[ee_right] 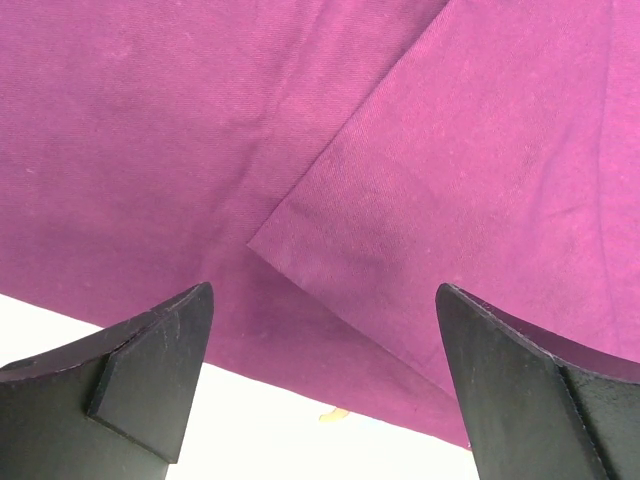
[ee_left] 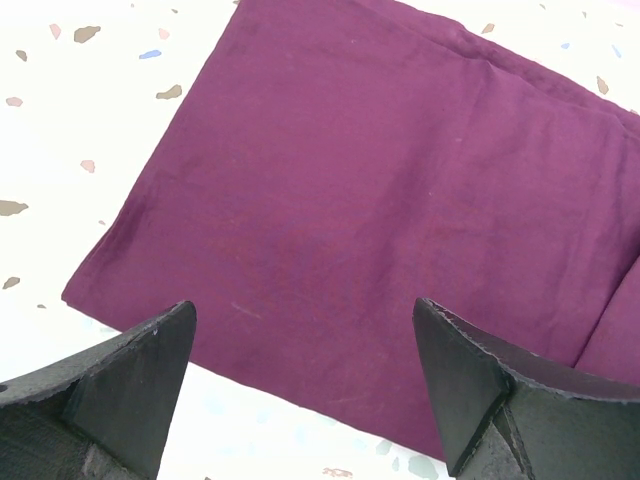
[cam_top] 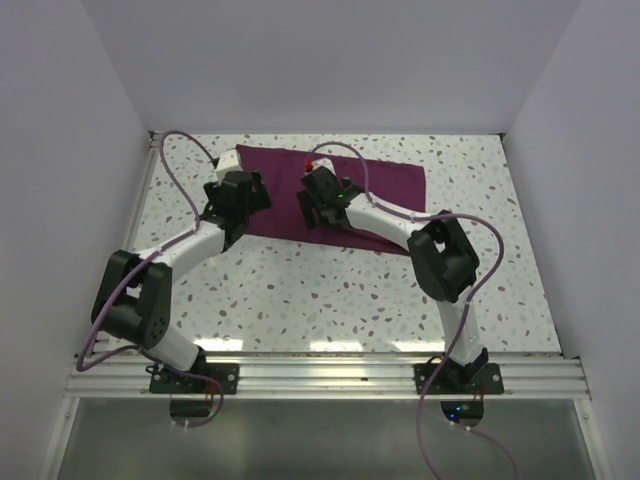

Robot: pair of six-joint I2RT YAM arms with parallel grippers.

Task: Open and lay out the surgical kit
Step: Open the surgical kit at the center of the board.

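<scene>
Black fingers of the left gripper (ee_left: pixel 305 330) stand wide apart, empty, above the left end of the surgical kit (cam_top: pixel 390 185), a folded purple cloth at the far side of the table (cam_top: pixel 300 290). Right gripper (ee_right: pixel 325 310), equally open and empty, hangs over a flap near its middle.

I look down on a white table top (cam_top: pixel 330 290) flecked with small brown, grey and bluish chips out to every edge. Plain pale walls close three sides: a back wall (cam_top: pixel 330 60) along the far edge, a left wall (cam_top: pixel 60 150) and a right wall (cam_top: pixel 590 150). A ribbed aluminium rail (cam_top: pixel 330 378) runs along the near edge, with a dark grey panel (cam_top: pixel 320 440) on its nearer side.
</scene>
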